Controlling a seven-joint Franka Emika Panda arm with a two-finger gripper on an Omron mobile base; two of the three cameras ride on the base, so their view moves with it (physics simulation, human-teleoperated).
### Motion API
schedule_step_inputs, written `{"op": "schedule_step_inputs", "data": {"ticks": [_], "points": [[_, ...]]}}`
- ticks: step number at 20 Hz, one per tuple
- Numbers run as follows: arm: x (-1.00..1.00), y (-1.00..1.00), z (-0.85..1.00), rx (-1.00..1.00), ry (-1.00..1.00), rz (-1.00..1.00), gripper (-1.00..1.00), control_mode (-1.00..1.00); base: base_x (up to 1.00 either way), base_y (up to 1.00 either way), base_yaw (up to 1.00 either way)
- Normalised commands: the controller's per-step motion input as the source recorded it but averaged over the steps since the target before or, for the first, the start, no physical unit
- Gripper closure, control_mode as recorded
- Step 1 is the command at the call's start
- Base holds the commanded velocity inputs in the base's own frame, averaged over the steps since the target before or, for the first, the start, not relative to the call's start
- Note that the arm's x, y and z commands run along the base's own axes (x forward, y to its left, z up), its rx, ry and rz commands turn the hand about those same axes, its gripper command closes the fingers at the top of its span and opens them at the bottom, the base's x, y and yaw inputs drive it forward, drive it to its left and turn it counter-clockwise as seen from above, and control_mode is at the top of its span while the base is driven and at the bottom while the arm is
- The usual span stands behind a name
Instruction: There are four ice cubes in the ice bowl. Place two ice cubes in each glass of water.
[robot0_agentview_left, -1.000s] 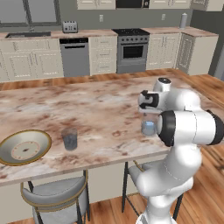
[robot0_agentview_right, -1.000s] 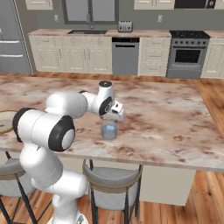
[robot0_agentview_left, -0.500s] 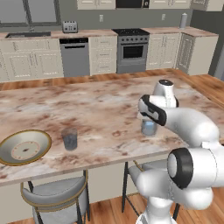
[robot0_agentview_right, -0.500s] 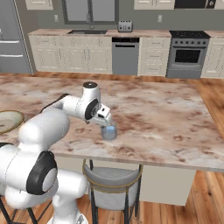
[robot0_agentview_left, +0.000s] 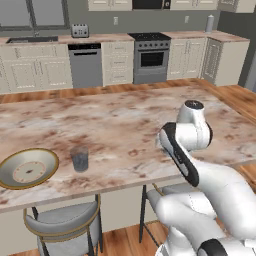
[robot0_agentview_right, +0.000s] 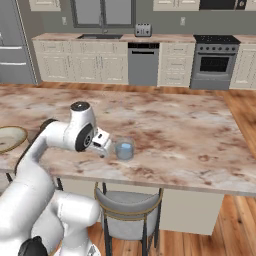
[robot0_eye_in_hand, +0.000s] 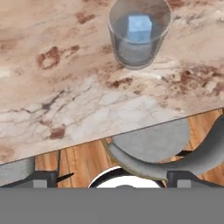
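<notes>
Hand (robot0_agentview_right: 106, 145) open, empty, low beside near glass (robot0_agentview_right: 124, 149) at table (robot0_agentview_right: 190, 140) edge. One ice cube (robot0_eye_in_hand: 139, 28) floats inside. Second glass (robot0_agentview_left: 79, 158) just beside ice bowl (robot0_agentview_left: 27, 167). Cubes likely tiny, light, slick: pinch flat opposite faces, gently.

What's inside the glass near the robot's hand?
One light blue ice cube sits inside the glass, seen from above in the hand view. Whether another cube hides beneath it cannot be told.
</notes>
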Motion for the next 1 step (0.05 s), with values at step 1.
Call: {"op": "schedule_step_inputs", "data": {"ticks": [1], "points": [[-0.90,0.07,0.41,0.00,-0.15,0.00,-1.00,-1.00,0.00,0.00,0.00]]}}
